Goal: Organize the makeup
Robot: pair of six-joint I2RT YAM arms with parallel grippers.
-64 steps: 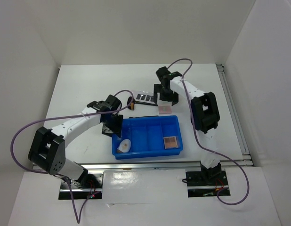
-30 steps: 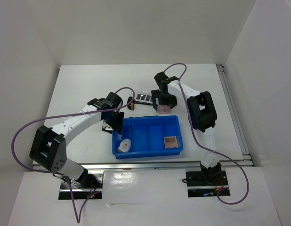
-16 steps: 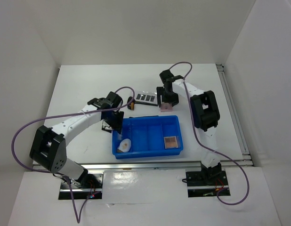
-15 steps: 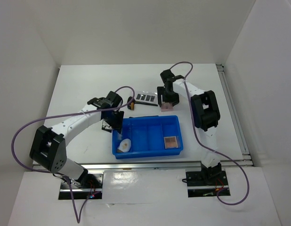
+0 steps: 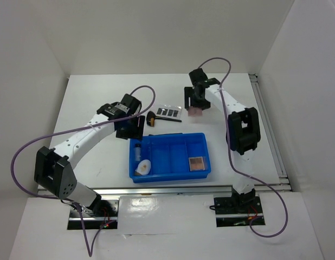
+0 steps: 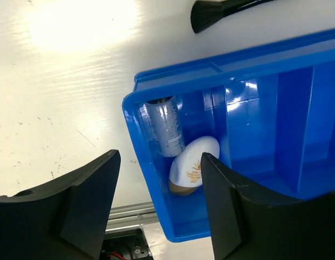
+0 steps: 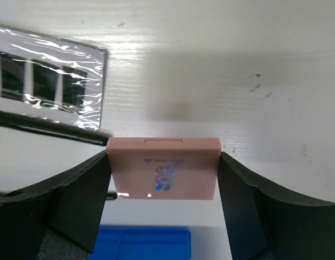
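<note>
My left gripper (image 5: 131, 128) is open and empty, just off the back left corner of the blue tray (image 5: 168, 175). In the left wrist view the gripper (image 6: 159, 211) hangs above the tray's left compartment, where the clear vial (image 6: 165, 130) and the white oval piece (image 6: 193, 168) lie. My right gripper (image 5: 194, 107) is shut on a pink square (image 7: 163, 168) and holds it above the table behind the tray. A tan square (image 5: 196, 163) lies in the tray's right compartment. The clear palette (image 5: 169, 112) and a black brush (image 5: 156, 118) lie on the table behind the tray.
The tray's rim (image 6: 156, 179) stands up under my left gripper. The palette (image 7: 48, 78) and the brush handle (image 7: 53, 132) lie left of my right gripper, and the tray's back edge (image 7: 146, 244) lies below it. White walls close in the table.
The vial now lies in the tray's left compartment and my left gripper has drawn back from it, open. My right gripper has lifted the pink square off the table and moved it back.
</note>
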